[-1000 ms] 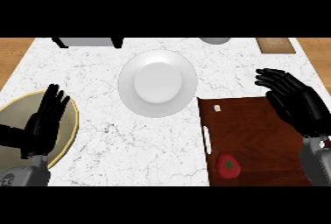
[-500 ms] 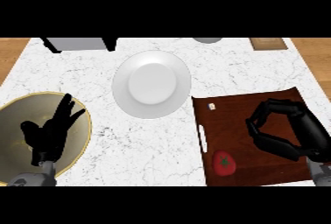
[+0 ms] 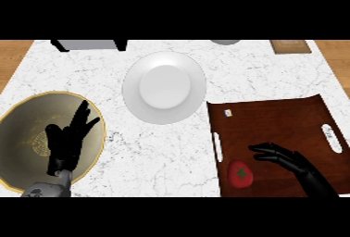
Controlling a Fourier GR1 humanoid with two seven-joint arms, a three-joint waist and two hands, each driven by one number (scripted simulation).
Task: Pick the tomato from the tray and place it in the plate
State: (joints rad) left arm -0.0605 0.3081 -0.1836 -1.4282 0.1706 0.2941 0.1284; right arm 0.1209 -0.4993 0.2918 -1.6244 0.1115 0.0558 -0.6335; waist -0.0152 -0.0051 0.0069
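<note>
Nothing is placed yet: the tomato (image 3: 240, 173) sits on the tray (image 3: 273, 115), just beside the right hand (image 3: 290, 159)'s released fingers (image 3: 263, 149), with the plate (image 3: 164, 87) waiting beyond them.

Glossy wooden tray (image 3: 287, 120), marble-look counter (image 3: 82, 78), smooth white plate (image 3: 164, 87)
</note>
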